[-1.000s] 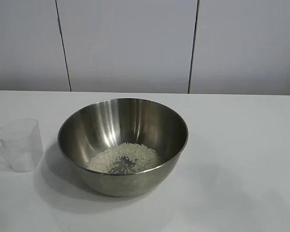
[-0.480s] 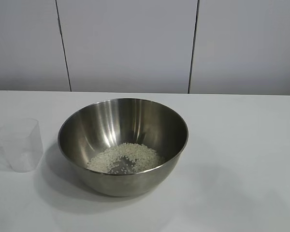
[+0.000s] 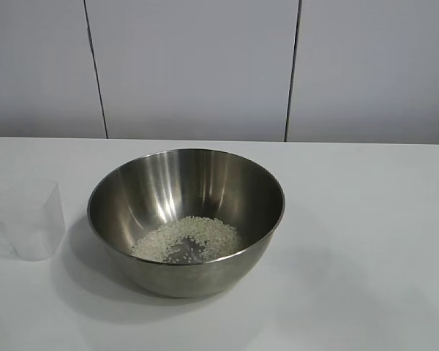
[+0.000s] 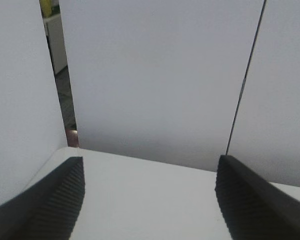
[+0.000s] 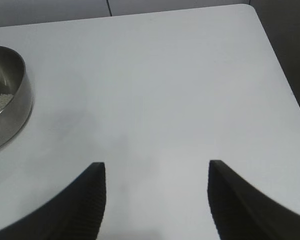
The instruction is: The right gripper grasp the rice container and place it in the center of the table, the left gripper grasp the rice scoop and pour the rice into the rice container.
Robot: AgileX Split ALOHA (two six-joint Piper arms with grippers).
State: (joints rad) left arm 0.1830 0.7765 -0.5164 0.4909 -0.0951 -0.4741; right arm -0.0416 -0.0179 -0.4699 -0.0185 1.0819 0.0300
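While the white table [image 3: 366,219] takes up most of the scene, the rice container [image 3: 186,219] sits around its middle with the rice [image 3: 189,240] heaped in its bottom. The rice scoop [image 3: 34,218] stands upright just left of it, not touching. Left gripper [image 4: 149,200] is spread open with nothing in it, facing the far wall. Right gripper [image 5: 156,200] is open too, over bare table to the right of the bowl.

Bright, even, diffuse light. The bowl [image 3: 186,219] casts a soft shadow on the table [image 3: 366,241] toward 7 o'clock, reaching the scoop [image 3: 31,218]. Mild streaked sheen runs along the bowl's inner wall at 10 o'clock. In both wrist views the near fingers [image 4: 52,202] [image 5: 72,207] are soft-edged.
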